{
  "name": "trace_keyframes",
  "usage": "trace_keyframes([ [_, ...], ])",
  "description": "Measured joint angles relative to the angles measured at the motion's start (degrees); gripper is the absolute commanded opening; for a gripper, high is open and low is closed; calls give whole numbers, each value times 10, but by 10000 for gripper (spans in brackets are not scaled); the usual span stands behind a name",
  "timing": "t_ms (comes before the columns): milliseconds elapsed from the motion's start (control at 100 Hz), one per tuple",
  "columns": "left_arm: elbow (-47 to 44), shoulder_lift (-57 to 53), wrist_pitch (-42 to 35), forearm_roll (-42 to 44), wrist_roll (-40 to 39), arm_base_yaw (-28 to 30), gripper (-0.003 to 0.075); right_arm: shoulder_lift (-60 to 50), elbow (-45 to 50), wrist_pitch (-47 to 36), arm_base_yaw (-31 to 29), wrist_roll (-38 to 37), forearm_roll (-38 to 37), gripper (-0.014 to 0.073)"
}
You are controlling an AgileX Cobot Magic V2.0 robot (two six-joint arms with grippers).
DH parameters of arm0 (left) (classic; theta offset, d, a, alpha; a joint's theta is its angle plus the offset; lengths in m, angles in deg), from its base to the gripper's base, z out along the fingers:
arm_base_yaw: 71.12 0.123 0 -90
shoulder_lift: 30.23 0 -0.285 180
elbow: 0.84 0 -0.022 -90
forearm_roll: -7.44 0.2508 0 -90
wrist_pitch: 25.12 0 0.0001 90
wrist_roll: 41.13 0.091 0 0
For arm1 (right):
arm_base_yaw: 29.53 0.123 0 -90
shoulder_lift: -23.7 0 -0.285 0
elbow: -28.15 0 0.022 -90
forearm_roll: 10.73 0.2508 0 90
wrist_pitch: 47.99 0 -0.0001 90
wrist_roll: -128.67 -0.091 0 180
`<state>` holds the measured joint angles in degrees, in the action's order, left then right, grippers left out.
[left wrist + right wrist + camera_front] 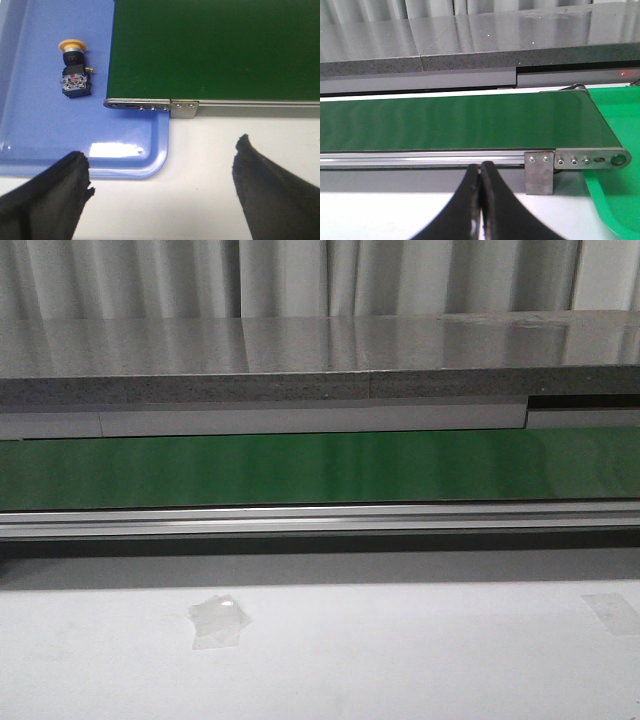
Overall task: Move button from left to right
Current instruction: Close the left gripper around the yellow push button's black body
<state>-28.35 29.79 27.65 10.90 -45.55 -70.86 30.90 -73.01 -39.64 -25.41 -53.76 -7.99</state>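
The button [74,68], a yellow-orange mushroom cap on a black body with red and blue marks, lies on its side on a blue tray [55,130], close to the end of the green conveyor belt [215,47]. My left gripper [162,162] is open and empty; it hangs over the white table and the tray's near corner, well short of the button. My right gripper [480,172] is shut with nothing between its fingers, in front of the belt's aluminium rail [420,159]. Neither gripper shows in the front view, nor does the button.
The belt [320,468] runs across the front view with a grey stone shelf [300,365] behind it. A green tray [617,145] lies at the belt's right end. Metal end brackets [540,172] stick out at the belt ends. Two tape patches [218,622] lie on the white table.
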Motion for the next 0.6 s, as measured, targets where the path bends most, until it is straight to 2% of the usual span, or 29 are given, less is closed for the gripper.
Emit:
trace_keyframes([
  [130, 2, 8, -23, 14, -31, 11, 564, 0, 0, 0, 0, 0, 0, -67],
  [270, 18, 46, -43, 25, -44, 59, 565, 0, 0, 0, 0, 0, 0, -67],
  [440, 53, 127, -72, 27, -47, 129, 565, 0, 0, 0, 0, 0, 0, -67],
  [600, 93, 218, -104, 29, -49, 162, 565, 0, 0, 0, 0, 0, 0, -67],
])
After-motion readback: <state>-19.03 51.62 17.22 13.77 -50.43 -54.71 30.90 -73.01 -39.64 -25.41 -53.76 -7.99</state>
